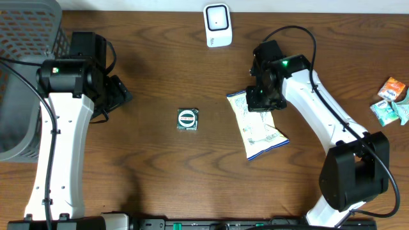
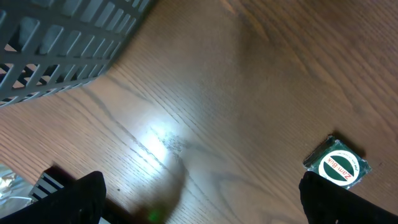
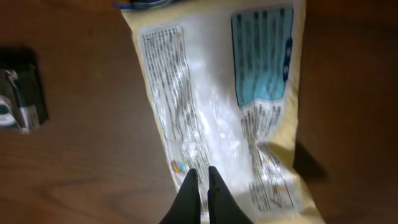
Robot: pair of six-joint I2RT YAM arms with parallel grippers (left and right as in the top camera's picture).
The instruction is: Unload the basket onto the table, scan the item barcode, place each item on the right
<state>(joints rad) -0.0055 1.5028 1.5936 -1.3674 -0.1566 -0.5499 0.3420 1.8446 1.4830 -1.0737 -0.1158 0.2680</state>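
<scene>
plastic film, thin and crinkly: the snack bag [image 1: 259,131] should be light, soft and a little slippery, so i would pinch it at an edge. the left gripper [image 1: 121,96], spread wide, is far down-left of the scanner [image 1: 217,25]. the bag lies flat, down-right of the scanner. the right gripper [image 3: 202,186], pressed together, is over the bag's end nearer the scanner, and i cannot tell if it touches.

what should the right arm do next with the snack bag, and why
Depends on the grip: if there is none yet, open, go down and close on the bag; if there is, a small lift to test it. The right end effector is shut with its tips over the snack bag, which lies flat on the table; whether any film is pinched cannot be told. If the bag rises with it, carrying it toward the white scanner at the far edge seems sensible.
</scene>
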